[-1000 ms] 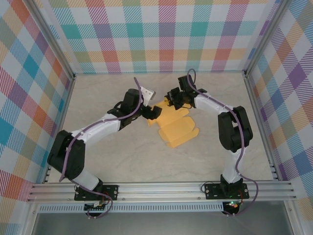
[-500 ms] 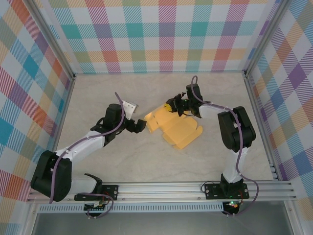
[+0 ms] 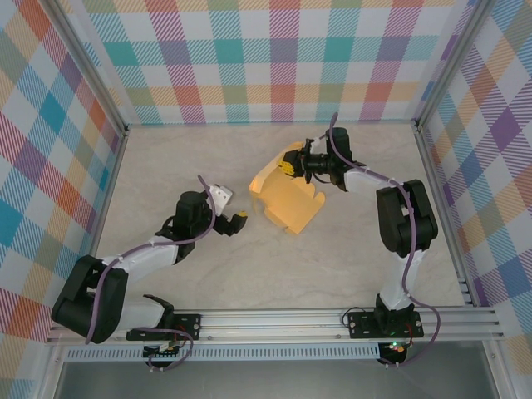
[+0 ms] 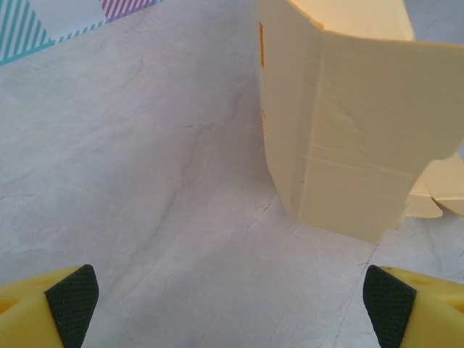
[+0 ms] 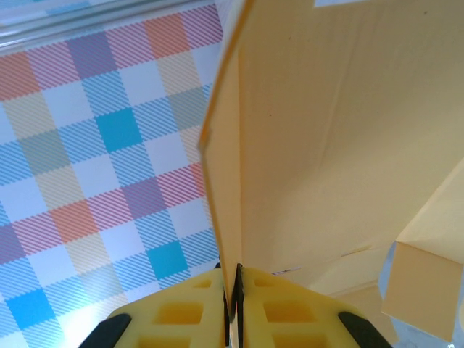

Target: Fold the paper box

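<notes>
Where we look down from above, a pale, marble-veined tabletop (image 3: 166, 174) forms the floor of a booth. Its walls (image 3: 283, 58) are papered in pastel plaid, and aluminium rails (image 3: 274, 320) run along the near edge and up the corners. The paper box (image 3: 287, 199), thin yellow-orange card, sits toward the back middle of the table, tipped up rather than lying flat.

The right gripper (image 3: 293, 166) is at its far upper edge. From the right wrist we see that gripper (image 5: 233, 290) clenched on a thin edge of the card (image 5: 348, 130), with plaid wall to the left. The left gripper (image 3: 237, 220) hangs near the table, apart from the box on its left. Its jaws are spread wide with nothing between them, and its black pads (image 4: 71, 301) sit in the bottom corners of the left wrist view.

We cannot tell which flap the right fingers pinch, because the raised panel hides the rest of the sheet behind it. From above, those fingertips blur into the card's colour. The left wrist view cuts off the top of the box (image 4: 355, 138), and we make out only a sliver of another flap (image 4: 435, 196) low on the right.
</notes>
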Action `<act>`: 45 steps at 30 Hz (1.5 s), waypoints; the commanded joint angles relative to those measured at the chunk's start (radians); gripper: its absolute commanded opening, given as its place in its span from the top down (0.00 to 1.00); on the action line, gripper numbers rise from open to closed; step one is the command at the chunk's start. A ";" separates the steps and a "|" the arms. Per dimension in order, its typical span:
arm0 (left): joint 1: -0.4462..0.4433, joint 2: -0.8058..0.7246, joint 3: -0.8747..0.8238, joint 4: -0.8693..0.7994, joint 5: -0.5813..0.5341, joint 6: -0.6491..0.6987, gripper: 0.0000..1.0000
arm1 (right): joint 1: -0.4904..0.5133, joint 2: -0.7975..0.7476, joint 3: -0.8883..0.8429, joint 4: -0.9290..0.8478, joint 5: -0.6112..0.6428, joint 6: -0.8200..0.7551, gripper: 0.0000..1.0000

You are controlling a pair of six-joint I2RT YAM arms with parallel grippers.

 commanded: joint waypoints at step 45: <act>-0.147 0.354 0.356 -0.124 0.127 0.116 0.07 | 0.000 0.129 -0.164 0.262 -0.007 -0.084 0.82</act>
